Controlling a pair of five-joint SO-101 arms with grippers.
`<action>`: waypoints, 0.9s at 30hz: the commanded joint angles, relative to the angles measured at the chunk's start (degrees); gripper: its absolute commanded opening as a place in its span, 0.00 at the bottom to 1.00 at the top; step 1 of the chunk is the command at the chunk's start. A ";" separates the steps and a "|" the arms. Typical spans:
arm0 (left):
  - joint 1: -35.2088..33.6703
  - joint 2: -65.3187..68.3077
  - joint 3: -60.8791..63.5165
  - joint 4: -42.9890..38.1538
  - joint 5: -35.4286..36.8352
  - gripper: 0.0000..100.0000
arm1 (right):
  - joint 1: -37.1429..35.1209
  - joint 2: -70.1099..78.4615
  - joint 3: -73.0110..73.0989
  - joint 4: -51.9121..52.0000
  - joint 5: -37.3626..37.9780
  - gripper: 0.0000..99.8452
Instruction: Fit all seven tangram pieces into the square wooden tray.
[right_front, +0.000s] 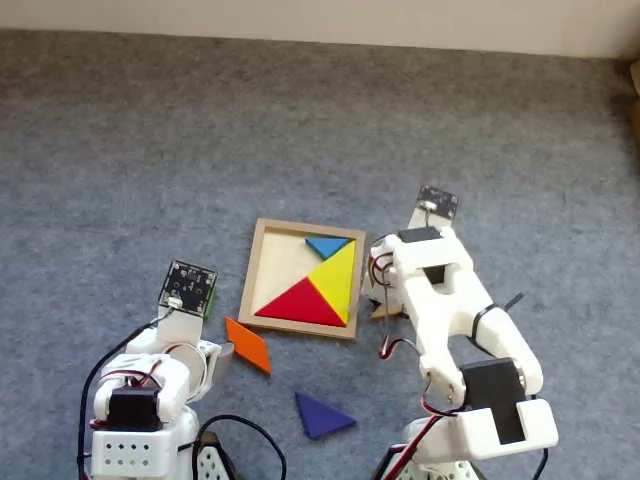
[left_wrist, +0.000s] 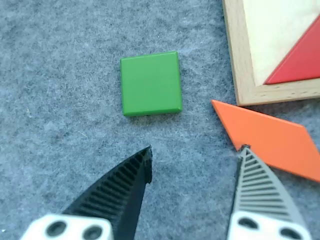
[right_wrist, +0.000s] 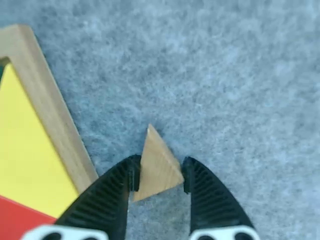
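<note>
surface: grey carpet (right_front: 300, 120) | on it: tray (right_front: 251, 272) | orange parallelogram (right_front: 248, 344) | dark-blue triangle (right_front: 322, 415) (loose) | green square (left_wrist: 150, 83)

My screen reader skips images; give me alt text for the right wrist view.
The right end effector grips a small wooden triangle over grey carpet, beside the wooden tray, which holds a yellow piece and a red piece.

White arm shells (right_front: 440, 300), black servos (right_front: 490, 385), black cables (right_front: 245, 430), ribbed fingers (left_wrist: 115, 195) (one grey).

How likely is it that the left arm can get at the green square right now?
Probably yes: the left gripper is open and empty, and the green square lies flat on the carpet just ahead, apart from the orange piece and the tray.
</note>
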 joint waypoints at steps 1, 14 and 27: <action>-0.40 -0.04 1.10 0.18 0.35 0.26 | 0.13 -2.15 -0.31 2.59 0.97 0.03; -0.40 -0.04 1.10 0.18 0.35 0.26 | -5.14 -16.66 -2.77 5.85 10.37 0.03; -0.40 -0.04 1.10 0.18 0.35 0.26 | -18.51 -8.92 -11.21 -7.16 16.44 0.03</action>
